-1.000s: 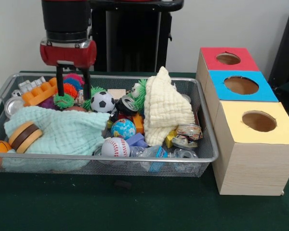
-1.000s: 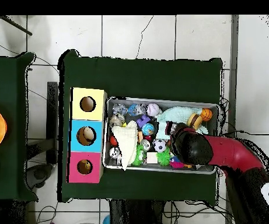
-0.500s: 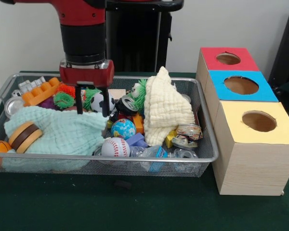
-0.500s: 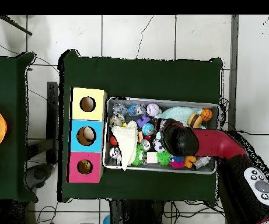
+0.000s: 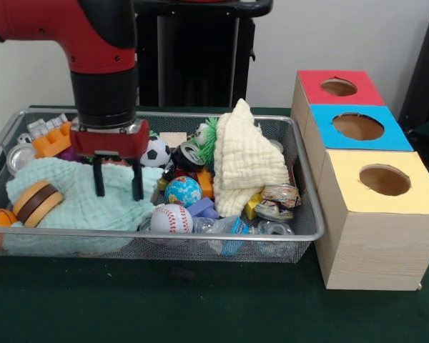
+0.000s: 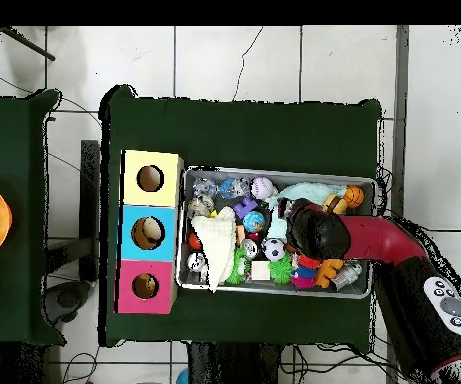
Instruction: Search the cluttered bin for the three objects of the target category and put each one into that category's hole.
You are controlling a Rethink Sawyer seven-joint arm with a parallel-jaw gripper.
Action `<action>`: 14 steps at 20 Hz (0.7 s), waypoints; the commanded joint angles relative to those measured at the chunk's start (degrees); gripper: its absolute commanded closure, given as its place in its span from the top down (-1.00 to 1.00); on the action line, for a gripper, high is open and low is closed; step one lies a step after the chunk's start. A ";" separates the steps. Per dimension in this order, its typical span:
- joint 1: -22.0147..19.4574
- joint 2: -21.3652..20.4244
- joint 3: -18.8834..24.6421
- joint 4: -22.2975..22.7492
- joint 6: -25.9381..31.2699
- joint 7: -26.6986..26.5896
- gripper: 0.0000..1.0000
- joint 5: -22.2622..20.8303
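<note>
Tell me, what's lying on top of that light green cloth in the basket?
On the light green cloth rests a brown-and-cream round toy, and the gripper stands open over the cloth beside it. Whatever lies beneath the cloth is hidden.

Arm [image 5: 71,32] housing is seen in glossy red, joined to a black cylindrical wrist section with a silver band beneath. A red block carries the gripper [image 5: 118,191]; two thin black jaws are set apart. Round buttons are noted on a grey panel in the overhead view.
</note>
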 commanded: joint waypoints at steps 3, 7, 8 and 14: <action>-4.02 5.83 6.47 -11.30 5.86 -16.57 1.00 -4.91; -4.37 8.68 6.09 -11.02 3.83 -14.76 1.00 -7.18; -4.12 8.40 5.58 -10.27 3.25 -13.61 1.00 -7.60; -3.34 8.22 4.27 -6.28 1.87 -10.87 1.00 -8.92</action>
